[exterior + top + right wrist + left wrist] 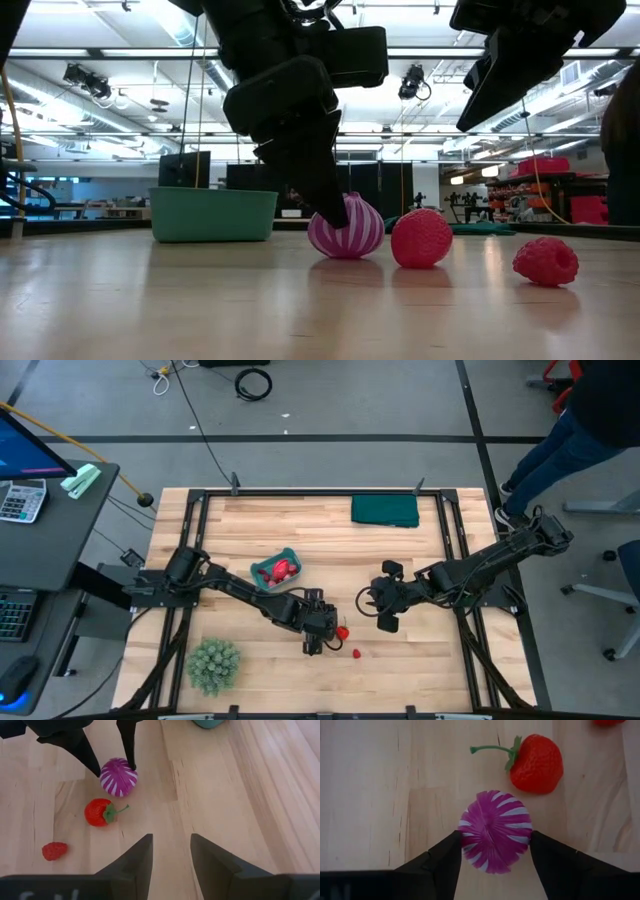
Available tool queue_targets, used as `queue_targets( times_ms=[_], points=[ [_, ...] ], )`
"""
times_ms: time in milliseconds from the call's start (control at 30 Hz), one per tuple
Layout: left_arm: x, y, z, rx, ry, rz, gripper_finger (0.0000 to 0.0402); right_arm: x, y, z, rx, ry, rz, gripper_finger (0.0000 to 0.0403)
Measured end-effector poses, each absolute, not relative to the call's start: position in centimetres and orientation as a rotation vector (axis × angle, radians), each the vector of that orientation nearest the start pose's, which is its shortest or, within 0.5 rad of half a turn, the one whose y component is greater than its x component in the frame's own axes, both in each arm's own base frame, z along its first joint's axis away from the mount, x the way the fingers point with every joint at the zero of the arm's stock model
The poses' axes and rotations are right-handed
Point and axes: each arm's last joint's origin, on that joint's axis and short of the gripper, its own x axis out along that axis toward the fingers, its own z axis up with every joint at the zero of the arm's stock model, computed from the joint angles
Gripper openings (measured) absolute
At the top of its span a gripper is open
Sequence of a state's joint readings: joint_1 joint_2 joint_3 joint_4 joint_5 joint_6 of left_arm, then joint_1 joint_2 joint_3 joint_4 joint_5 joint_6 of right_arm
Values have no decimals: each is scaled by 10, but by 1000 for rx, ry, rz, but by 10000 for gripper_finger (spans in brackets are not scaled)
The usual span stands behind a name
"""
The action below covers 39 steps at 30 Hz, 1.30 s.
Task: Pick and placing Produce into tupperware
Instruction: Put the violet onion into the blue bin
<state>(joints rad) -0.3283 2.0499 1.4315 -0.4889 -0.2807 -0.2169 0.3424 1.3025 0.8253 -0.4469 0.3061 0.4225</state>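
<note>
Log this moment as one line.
left gripper: astride purple striped piece, on table | right gripper: open, hovering | strawberry, raspberry: loose

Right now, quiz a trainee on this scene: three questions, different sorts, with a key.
1. True or false: the left gripper straddles the purple piece on the table.
2. Which lies nearest the purple piece? A) strawberry B) raspberry C) green cloth
3. Fill in: the right gripper is open and holds ____.

Key: 1 true; 2 A; 3 nothing
</note>
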Motion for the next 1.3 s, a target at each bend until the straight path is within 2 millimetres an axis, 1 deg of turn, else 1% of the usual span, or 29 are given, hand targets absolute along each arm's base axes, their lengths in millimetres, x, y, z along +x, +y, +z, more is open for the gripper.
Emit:
queue_targets(
  times_ms=[133,267,433,633,733,833,933,1033,1100,1233,1300],
  points=[
    [399,-127,160,136,1050,71,232,241,77,223,101,861,-150,140],
    [395,-126,168,136,1052,66,233,241,77,223,101,861,-150,140],
    [383,-121,190,147,1070,111,219,241,77,223,103,861,-152,140],
    [358,-104,223,174,1102,284,196,241,77,223,104,861,-151,140],
    [356,-99,236,102,1054,323,189,241,77,223,105,859,-151,140],
    [360,-102,241,44,999,290,189,241,77,223,105,859,-152,140],
    [366,-108,238,-4,973,217,199,241,77,223,105,859,-151,140],
    [374,-112,227,-38,981,163,215,241,77,223,106,858,-151,140],
    [381,-115,215,-47,994,147,227,241,77,223,106,856,-151,140],
    [389,-118,181,-36,1089,125,248,241,77,223,108,855,-151,140],
    [390,-119,173,-20,1104,121,256,241,77,223,108,855,-151,140]
  ],
)
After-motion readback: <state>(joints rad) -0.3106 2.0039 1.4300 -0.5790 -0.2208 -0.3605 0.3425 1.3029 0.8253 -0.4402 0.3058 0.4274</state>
